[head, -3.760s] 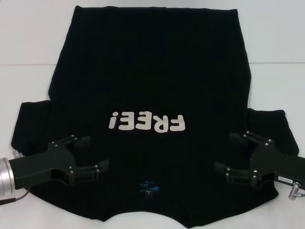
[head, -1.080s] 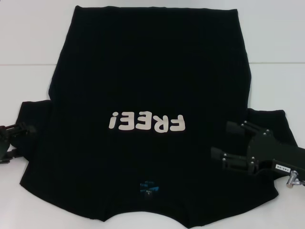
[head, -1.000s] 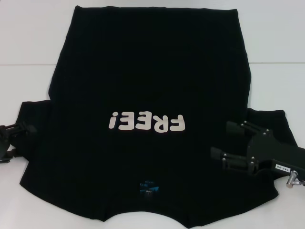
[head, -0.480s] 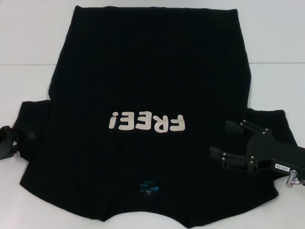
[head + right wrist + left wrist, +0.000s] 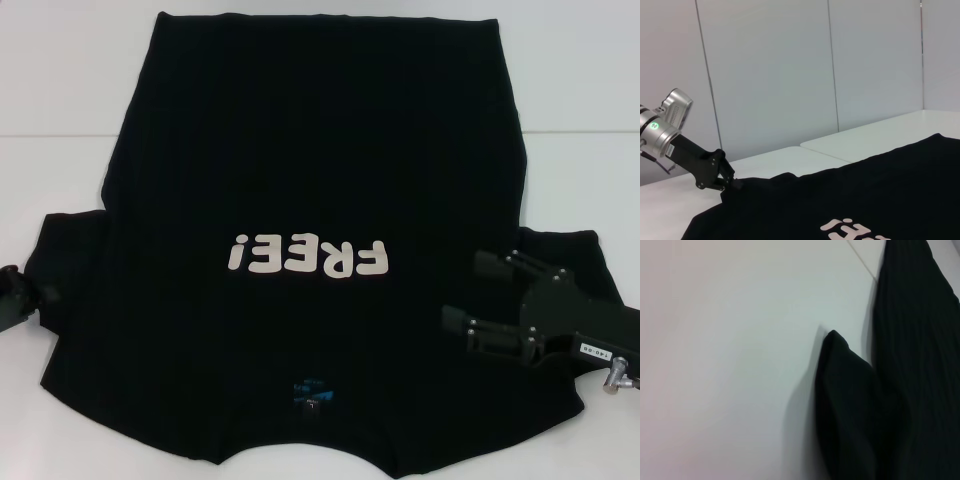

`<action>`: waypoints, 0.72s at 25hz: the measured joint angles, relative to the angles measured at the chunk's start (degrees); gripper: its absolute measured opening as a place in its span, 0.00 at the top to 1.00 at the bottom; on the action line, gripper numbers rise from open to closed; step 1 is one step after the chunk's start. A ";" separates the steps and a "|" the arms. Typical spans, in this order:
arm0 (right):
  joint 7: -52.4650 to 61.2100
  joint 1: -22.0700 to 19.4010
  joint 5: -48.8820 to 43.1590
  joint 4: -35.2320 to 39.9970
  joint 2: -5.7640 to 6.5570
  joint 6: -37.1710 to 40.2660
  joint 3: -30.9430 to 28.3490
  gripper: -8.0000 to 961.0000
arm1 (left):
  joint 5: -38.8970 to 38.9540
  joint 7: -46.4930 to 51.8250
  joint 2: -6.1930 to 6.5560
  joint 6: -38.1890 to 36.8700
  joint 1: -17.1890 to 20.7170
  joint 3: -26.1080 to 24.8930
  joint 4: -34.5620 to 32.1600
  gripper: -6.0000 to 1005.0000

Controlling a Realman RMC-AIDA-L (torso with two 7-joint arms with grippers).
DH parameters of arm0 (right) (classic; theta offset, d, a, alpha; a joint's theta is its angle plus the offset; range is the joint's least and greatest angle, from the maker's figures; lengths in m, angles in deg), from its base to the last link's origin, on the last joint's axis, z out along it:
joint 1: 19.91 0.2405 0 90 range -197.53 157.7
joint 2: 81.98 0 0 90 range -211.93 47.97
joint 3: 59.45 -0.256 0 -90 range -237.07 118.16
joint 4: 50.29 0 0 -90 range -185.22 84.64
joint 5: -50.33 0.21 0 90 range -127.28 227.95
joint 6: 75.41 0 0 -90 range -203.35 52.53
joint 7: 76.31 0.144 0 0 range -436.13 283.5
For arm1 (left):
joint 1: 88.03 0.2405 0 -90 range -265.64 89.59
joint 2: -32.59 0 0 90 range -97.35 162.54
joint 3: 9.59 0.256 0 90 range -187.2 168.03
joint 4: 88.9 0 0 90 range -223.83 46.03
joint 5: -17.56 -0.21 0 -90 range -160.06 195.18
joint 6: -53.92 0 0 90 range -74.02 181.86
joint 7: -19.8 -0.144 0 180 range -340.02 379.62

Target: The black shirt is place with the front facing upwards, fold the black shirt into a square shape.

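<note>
Shirt: your black shirt (image 5: 310, 170) lies flat on the white table (image 5: 60, 90)
Left gripper (image 5: 40, 294): at the sleeve edge, can't tell its fingers
Right gripper (image 5: 470, 295): fingers apart over the other sleeve

Left gripper (image 5: 22, 297) is cut off by the head view's edge; its jaw state is indeterminable. The black shirt (image 5: 310, 160) collar lies just inside the lower edge.

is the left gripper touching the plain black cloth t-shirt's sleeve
Touching. The right wrist view shows the left gripper tip meeting the sleeve edge of the black shirt, no gap.
</note>
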 joint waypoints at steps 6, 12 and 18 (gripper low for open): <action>-0.21 0.09 0.02 -0.08 0.00 0.03 0.00 0.02 | 0.13 -0.07 -0.02 0.71 0.44 -0.16 -1.12 0.94; -0.15 0.30 0.02 -0.09 0.01 0.10 0.00 0.02 | 0.45 -0.29 -0.20 2.19 1.78 -0.38 -4.40 0.98; -0.05 0.52 0.02 -0.09 -0.01 0.11 0.00 0.02 | 0.47 -0.28 0.07 2.98 1.68 -0.43 -7.26 0.98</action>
